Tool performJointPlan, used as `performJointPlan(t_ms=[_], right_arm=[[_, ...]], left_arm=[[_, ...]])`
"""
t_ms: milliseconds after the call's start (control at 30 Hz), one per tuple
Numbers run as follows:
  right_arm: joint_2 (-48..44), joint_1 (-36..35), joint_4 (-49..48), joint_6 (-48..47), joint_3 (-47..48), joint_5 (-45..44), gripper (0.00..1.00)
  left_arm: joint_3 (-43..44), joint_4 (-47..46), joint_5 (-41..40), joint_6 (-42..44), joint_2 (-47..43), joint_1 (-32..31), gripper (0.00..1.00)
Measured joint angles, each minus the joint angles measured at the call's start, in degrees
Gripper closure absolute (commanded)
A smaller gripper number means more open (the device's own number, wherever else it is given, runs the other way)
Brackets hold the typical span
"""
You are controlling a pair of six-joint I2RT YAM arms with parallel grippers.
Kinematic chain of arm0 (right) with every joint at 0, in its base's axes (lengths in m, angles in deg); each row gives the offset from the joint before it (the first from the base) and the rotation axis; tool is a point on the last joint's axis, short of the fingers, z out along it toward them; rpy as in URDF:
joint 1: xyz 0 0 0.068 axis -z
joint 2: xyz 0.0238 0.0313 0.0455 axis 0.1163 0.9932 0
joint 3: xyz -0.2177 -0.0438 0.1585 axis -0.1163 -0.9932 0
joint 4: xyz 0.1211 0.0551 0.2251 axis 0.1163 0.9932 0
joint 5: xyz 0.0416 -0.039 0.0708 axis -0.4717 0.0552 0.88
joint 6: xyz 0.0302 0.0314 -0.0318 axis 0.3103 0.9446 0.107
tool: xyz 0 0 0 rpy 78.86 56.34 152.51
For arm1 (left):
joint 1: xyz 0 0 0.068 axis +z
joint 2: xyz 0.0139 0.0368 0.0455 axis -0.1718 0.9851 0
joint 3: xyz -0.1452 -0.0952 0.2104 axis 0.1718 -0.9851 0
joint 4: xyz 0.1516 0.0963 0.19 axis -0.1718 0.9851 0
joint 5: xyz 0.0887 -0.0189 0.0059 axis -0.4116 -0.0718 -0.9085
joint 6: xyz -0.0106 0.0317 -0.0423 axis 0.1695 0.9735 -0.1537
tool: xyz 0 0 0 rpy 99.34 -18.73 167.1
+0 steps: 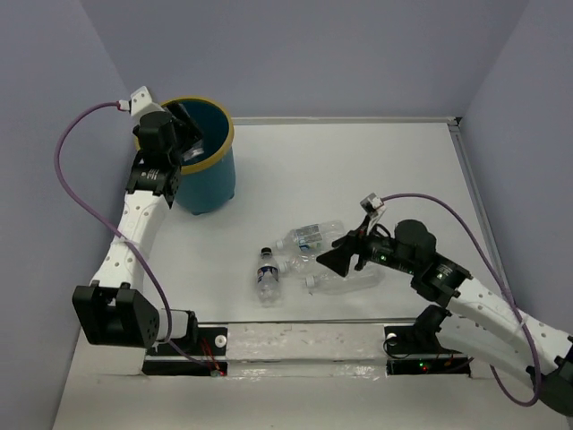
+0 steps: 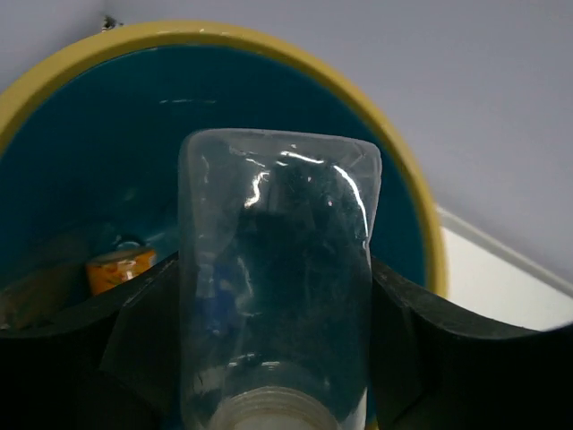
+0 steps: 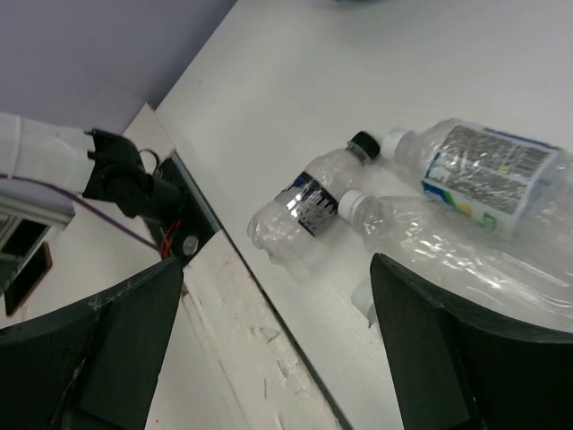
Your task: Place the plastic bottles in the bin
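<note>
Station check, all positions referenced to the bin (image 1: 210, 184).

1. The left fingers (image 2: 430, 358) are opening around a clear bottle (image 2: 277, 269), one on each side of it near the neck end. The bottle's base points into the bin's mouth, above the yellow rim.
2. An orange bottle (image 2: 121, 269) lies at the bottom of the bin (only part of it shows past the finger).
3. The right fingers (image 3: 448, 358) are spread apart with nothing between them, well away from the bin and above the counter (image 1: 358, 161).
4. Four bottles lie on the counter well apart from the bin, towards the right arm: a dark-capped bottle (image 3: 304, 210) nearest the bin, a labelled bottle (image 3: 483, 166), a crumpled white-capped bottle (image 3: 448, 242) touching both, and another white-capped bottle.
</note>
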Motion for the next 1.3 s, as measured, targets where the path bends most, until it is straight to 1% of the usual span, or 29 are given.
performJointPlan(t_ms=[67,100,233,300,367,500,633,733,800,833,867,1000,1167,1267,1300], right_arm=[[3.37,-4.7,-0.76,-0.07,0.74,-1.9,0.09],[5.73,-7.93,-1.05,-0.04,1.22,-3.5,0.09],[14.99,-16.63,-2.56,0.22,4.02,-9.35,0.09],[19.34,-18.82,-3.58,0.61,5.42,-11.96,0.08],[24.33,-21.11,-3.87,1.25,7.5,-16.57,0.08],[34.14,-25.27,-3.78,2.69,12.9,-25.05,0.08],[42.73,-27.87,-3.32,3.98,19.32,-31.41,0.11],[47.28,-28.76,-1.75,4.98,22.69,-35.47,0.14],[49.13,-29.05,0.02,5.79,24.13,-37.64,0.19],[49.37,-29.07,0.37,5.9,24.35,-38.01,0.2],[50.34,-29.22,1.29,6.49,25.0,-39.17,0.23],[53.42,-29.75,4.26,7.72,27.3,-41.13,0.28],[58.38,-31.36,7.93,8.87,31.58,-42.66,0.36],[62.31,-32.54,9.79,9.66,35.98,-43.32,0.37],[63.08,-32.79,9.92,9.75,36.79,-43.47,0.35]], left_arm=[[-1.44,1.11,-1.44,0.33,0.5,0.09,0.01],[-1.57,1.62,-1.86,0.72,0.5,0.11,0.01],[-1.6,1.14,-2.62,1.55,-0.81,0.15,0.01],[-1.57,1.05,-2.29,1.68,-2.14,0.15,0.01],[-1.6,1.07,-0.7,1.66,-4.63,0.17,0.01],[-3.65,0.24,4.24,1.33,-13.6,0.15,0.01],[-8.26,-1.2,12.13,0.59,-25.2,0.02,0.01],[-14.01,-1.99,18.47,0.5,-32.61,-0.33,0.01],[-18.64,-1.75,21.53,0.61,-37.13,-0.59,0.01],[-20.85,-1.14,22.51,0.74,-38.95,-0.74,0.01],[-23.32,0.5,23.63,0.92,-41.09,-0.81,0.01],[-27.69,6.34,24.65,2.32,-45.66,-0.81,0.01],[-28.06,12.0,24.61,5.01,-51.25,-0.81,0.01],[-28.02,12.66,25.33,5.99,-54.64,-0.81,0.01],[-28.02,12.81,25.55,6.25,-55.28,-0.94,0.01]])
